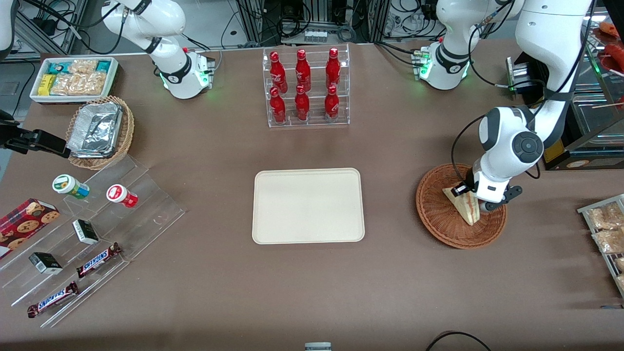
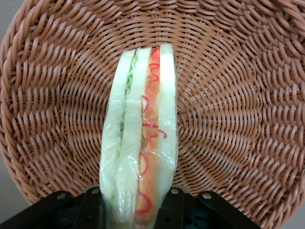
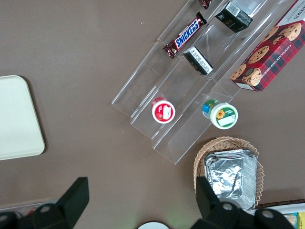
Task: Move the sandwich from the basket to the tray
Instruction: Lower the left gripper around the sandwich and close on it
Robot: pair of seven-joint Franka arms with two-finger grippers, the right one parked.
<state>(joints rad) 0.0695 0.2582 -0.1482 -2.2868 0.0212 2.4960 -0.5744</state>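
Observation:
The sandwich (image 1: 462,204) is a clear-wrapped wedge of pale bread with red and green filling. It stands on edge in the round reddish-brown wicker basket (image 1: 438,222), toward the working arm's end of the table. My left gripper (image 1: 483,204) is low over the basket at the sandwich's wide end. In the left wrist view the black fingers (image 2: 93,205) press against both bread faces of the sandwich (image 2: 140,129), with the basket's (image 2: 238,119) weave below. The cream tray (image 1: 308,205) lies flat at the table's middle with nothing on it.
A clear rack of red bottles (image 1: 304,87) stands farther from the camera than the tray. A wire rack of snack packets (image 1: 607,229) lies beside the basket at the table's edge. A tan basket with foil containers (image 1: 97,131) and a clear stepped stand (image 1: 87,234) lie toward the parked arm's end.

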